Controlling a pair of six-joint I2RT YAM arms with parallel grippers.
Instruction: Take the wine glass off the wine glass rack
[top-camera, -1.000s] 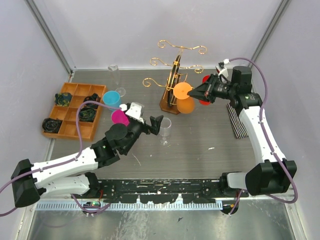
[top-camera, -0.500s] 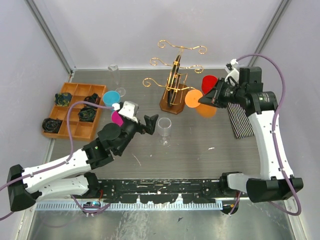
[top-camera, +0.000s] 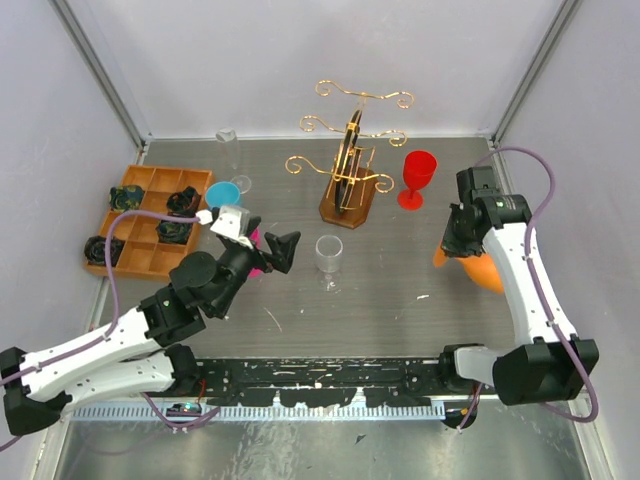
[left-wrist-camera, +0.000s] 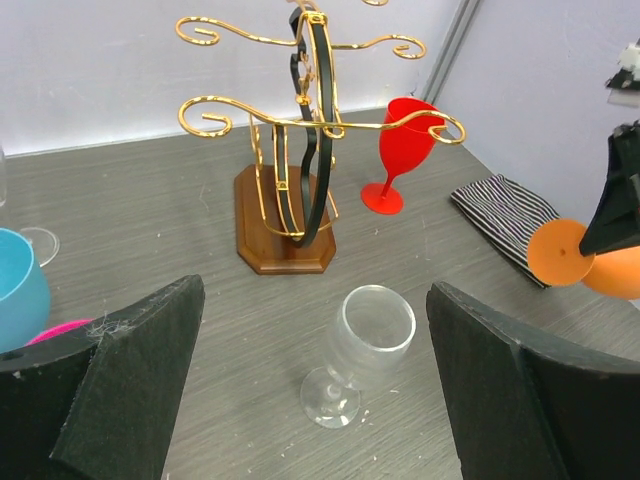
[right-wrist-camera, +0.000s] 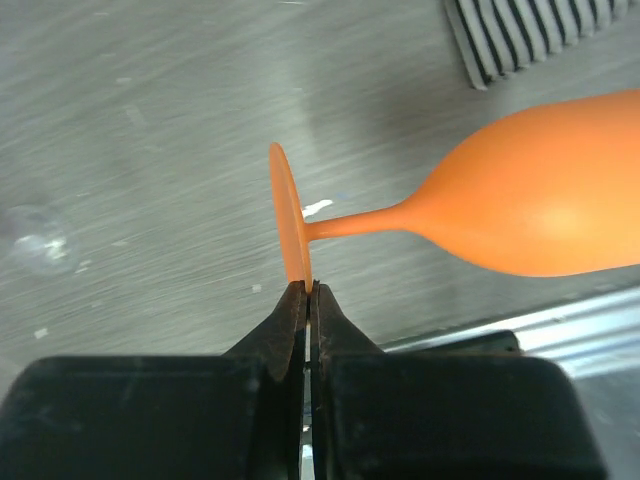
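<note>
Right tool: jaws pinched shut on the foot rim of the orange wine glass.
Left tool: spread wide, holding nothing, facing a clear glass standing on the tabletop.
Change: a second ago the orange wine glass was at the wine glass rack; now it is well apart from it, over the right side, near the striped cloth.
Meaning: removal looks done; setting down likely remains.
Axis: stem roughly level, bowl toward the right near edge, foot toward the rack.
</note>
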